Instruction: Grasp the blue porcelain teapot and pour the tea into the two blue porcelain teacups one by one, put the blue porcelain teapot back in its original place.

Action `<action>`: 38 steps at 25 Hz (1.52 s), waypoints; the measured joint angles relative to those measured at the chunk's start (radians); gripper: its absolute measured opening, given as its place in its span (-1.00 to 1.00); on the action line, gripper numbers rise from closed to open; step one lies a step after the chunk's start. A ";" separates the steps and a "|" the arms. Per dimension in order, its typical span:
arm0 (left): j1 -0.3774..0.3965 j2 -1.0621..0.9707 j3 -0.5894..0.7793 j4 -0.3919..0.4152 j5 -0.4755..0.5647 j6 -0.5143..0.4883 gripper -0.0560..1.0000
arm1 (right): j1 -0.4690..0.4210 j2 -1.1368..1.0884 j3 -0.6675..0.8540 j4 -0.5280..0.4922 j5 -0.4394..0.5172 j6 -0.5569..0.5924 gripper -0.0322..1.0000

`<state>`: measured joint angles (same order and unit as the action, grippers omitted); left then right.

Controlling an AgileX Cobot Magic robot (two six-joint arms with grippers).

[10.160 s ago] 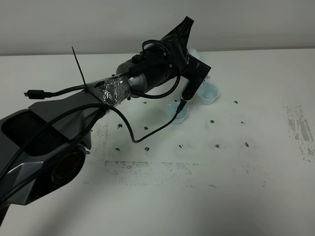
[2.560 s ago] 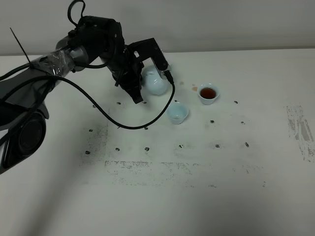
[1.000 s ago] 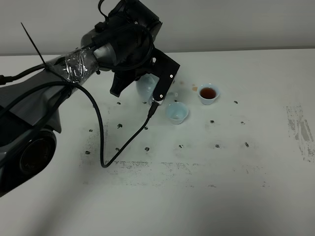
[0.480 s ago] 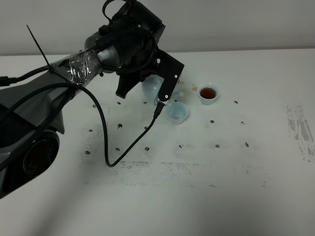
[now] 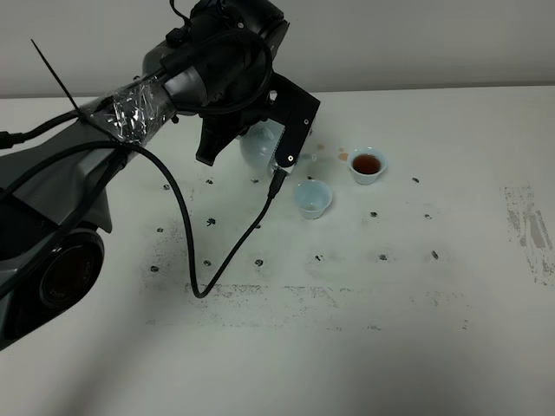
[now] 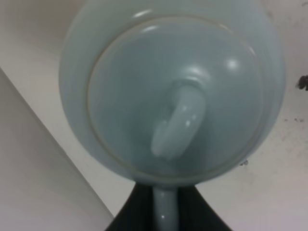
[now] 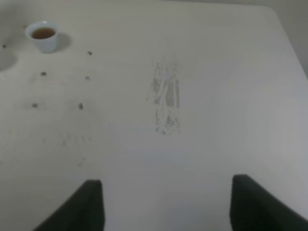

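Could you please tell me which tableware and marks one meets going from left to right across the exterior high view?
teapot → nearer cup → cup with tea → scuffed patch

Left arm (image 5: 212,74), teapot (image 5: 258,146), dangling cable (image 5: 227,251) block near cup (image 5: 312,198) from left; far cup (image 5: 368,163) open on right side.

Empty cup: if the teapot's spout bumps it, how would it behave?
The empty cup probably tips easily: narrow base, flared rim. Holding no tea, unlike the filled cup, it likely slides if the teapot touches it.
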<state>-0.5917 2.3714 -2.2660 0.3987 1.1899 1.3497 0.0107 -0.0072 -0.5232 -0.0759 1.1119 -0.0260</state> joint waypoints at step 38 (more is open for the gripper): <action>0.067 0.015 -0.008 -0.079 0.003 0.155 -0.88 | 0.000 0.000 0.000 0.000 0.000 0.000 0.10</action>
<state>-0.5245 2.3862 -2.2736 0.3199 1.1933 1.5044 0.0107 -0.0072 -0.5232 -0.0759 1.1119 -0.0260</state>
